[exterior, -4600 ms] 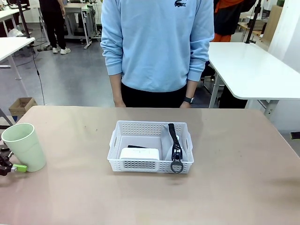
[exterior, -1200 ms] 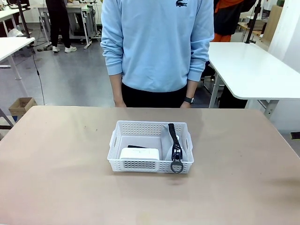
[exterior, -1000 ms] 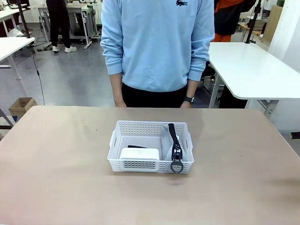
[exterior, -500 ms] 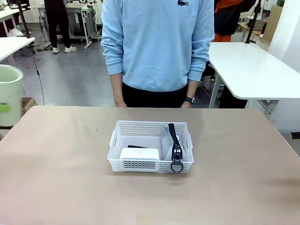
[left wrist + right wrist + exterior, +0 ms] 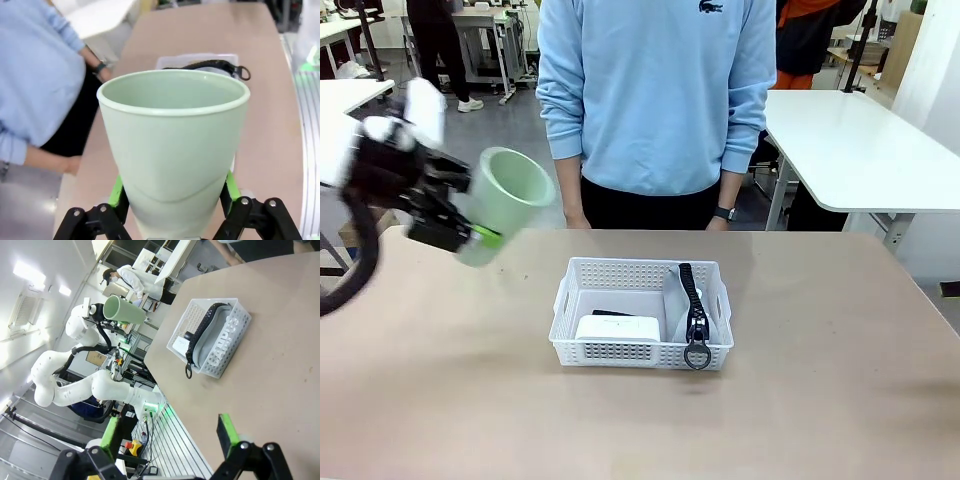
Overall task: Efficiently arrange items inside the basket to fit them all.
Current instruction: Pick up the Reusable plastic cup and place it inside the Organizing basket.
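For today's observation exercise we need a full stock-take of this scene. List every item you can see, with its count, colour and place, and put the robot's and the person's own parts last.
basket: one, white, middle of the table.
oval case: one, grey with black zipper, standing on edge in the basket's right part, ring pull hanging over the near rim.
small box: one, white, in the basket's near left part.
dark item: one, black, just behind the box, mostly hidden.
cup: one, pale green, held tilted in the air left of the basket.
table: one, brown.
left pincer: shut on the cup.
right pincer: open, green pads, above bare table.
person: one, light blue sweatshirt, standing at the far side.
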`<state>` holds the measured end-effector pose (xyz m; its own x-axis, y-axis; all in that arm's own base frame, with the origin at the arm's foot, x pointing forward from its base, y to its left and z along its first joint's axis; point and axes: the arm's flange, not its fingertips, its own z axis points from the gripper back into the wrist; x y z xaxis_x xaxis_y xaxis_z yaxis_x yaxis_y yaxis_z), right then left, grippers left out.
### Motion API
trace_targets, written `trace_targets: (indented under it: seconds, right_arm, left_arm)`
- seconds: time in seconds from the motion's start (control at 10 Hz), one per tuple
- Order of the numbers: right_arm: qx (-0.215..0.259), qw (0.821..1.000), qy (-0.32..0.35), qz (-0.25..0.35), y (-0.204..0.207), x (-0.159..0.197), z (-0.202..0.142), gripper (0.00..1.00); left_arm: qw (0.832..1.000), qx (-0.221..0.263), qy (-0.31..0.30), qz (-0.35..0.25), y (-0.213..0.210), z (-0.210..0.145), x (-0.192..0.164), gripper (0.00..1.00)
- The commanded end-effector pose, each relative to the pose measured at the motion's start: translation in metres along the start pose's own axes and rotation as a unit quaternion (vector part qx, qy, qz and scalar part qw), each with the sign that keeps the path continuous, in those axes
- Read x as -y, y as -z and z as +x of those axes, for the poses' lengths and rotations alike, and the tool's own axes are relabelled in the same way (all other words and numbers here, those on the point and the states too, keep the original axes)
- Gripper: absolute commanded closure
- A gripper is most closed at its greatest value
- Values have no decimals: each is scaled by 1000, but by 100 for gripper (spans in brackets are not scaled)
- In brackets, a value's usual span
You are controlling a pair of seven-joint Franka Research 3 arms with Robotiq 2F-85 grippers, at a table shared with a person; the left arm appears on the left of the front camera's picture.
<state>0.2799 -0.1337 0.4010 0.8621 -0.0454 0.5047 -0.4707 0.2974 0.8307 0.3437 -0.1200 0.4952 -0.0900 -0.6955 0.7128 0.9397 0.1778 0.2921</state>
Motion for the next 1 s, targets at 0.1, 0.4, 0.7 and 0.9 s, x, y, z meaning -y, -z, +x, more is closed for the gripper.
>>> trace_targets:
  seconds: [0.1,0.4,0.7,0.9]
  right_arm:
    - [4,1000,-7,4,0,-1,0,0]
    - [4,1000,-7,4,0,-1,0,0]
    - [4,1000,-7,4,0,-1,0,0]
    - [4,1000,-7,4,0,-1,0,0]
  left_arm:
    - [996,-77,49,8,77,26,27,15]
    - [996,-66,64,-5,79,37,38,15]
    - [996,-66,64,-5,79,37,38,15]
    - [990,-137,9,6,104,50,37,15]
